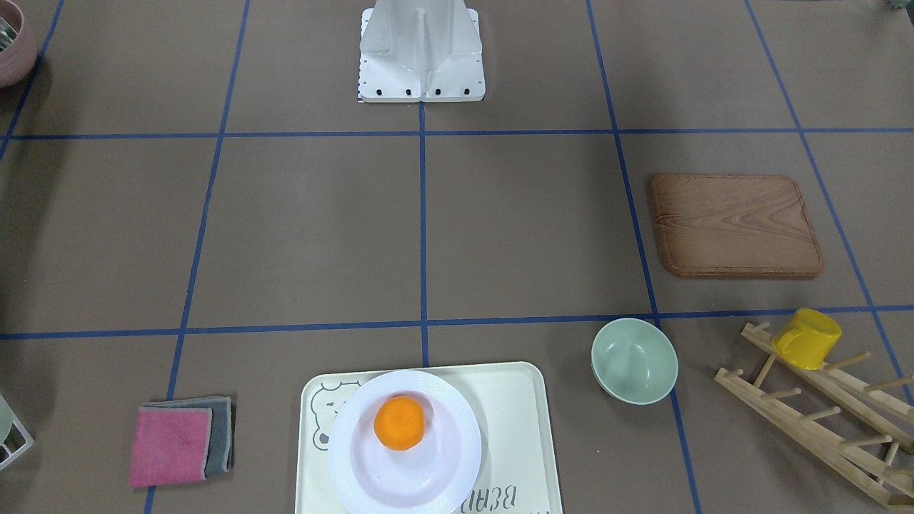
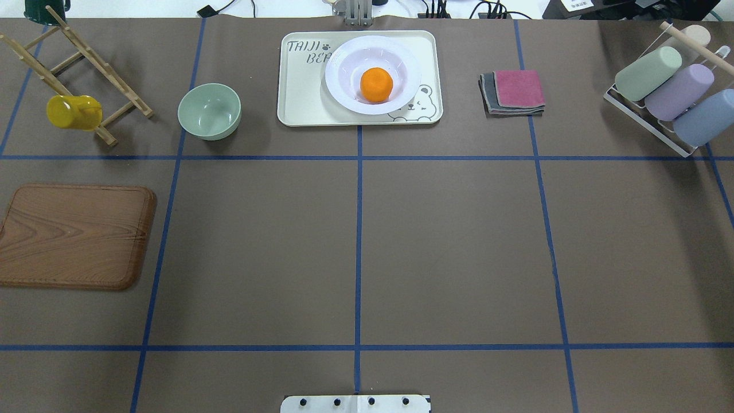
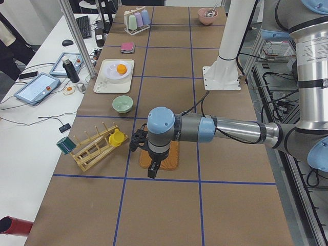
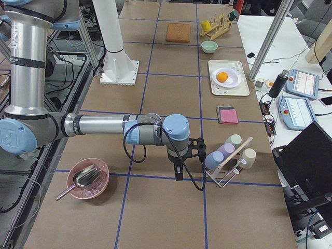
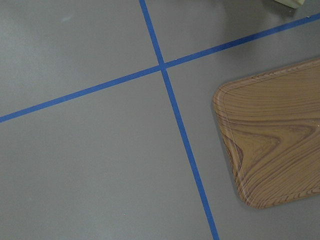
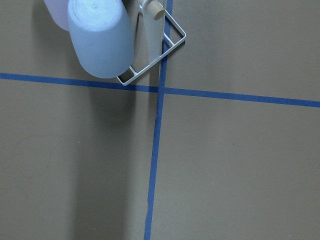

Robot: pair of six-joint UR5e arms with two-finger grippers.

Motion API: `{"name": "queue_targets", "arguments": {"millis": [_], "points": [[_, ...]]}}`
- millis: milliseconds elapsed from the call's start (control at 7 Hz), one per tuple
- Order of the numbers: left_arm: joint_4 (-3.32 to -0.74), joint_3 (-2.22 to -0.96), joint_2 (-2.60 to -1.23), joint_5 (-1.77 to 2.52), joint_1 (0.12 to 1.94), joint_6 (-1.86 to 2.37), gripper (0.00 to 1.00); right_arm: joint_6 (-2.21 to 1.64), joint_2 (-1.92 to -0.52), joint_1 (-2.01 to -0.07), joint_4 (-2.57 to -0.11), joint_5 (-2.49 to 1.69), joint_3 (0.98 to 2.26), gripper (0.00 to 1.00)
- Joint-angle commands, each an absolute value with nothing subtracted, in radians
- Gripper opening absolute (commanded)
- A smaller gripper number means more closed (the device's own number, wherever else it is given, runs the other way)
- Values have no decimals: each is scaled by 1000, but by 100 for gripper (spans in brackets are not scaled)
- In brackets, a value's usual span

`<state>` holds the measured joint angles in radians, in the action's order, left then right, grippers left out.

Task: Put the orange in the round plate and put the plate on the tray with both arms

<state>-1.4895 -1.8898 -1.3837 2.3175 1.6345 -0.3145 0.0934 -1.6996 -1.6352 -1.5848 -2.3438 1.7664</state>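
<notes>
Front view: the orange sits in the round plate, and the plate's on the tray, so it looks done to me. Left side view: left gripper hangs over the wooden board, well apart from the tray. Right side view: right gripper is by the cup rack, just as far off. Can't tell how wide either one is.
</notes>
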Motion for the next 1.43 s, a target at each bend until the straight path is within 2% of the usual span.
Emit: {"name": "queue_targets", "arguments": {"millis": [0, 1286], "points": [[-1489, -1890, -1384, 2318, 1634, -314, 99, 91, -1700, -1635, -1585, -2344, 1767, 100], [-1489, -1908, -1384, 2313, 1634, -313, 99, 87, -1700, -1635, -1585, -2356, 1766, 100]]}}
